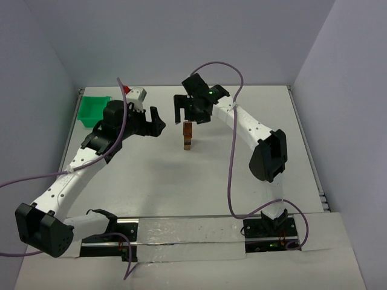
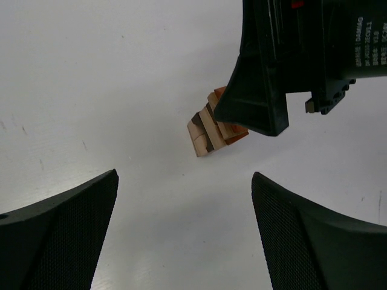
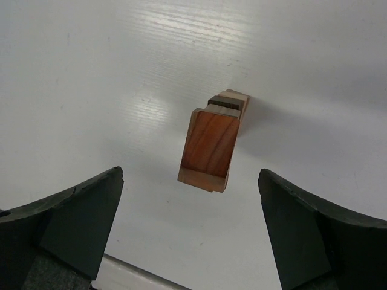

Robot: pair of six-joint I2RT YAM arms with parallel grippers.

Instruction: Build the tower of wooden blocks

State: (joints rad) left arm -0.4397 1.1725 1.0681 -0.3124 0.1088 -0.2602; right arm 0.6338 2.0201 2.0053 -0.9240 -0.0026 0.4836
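1. The wood block tower (image 1: 188,134) stands upright near the middle of the desk (image 1: 151,181), with its long axis vertical.
2. From my right wrist, the tower (image 3: 208,151) points up at the camera. Its top block is reddish-brown with the grain showing. Tan and dark brown blocks below it jut out on the far side, so the stack is not flush.
3. My right pincer (image 1: 190,116) hangs just above the tower. Its jaws are wide apart (image 3: 190,232) and touch no block.
4. My left pincer (image 1: 159,121) sits to the tower's left and points toward it. Its jaws are also spread (image 2: 184,241) and hold nothing.
5. From my left wrist, a black finger of the right pincer (image 2: 254,90) covers the upper part of the tower (image 2: 208,130).
6. There is white print on the right pincer's black body, but it is too small to read.
7. A green bin (image 1: 95,110) sits at the far left corner of the desk, well apart from the tower. A white and red object (image 1: 134,93) lies near the bin.
8. Purple cables (image 1: 233,151) loop over both arms.
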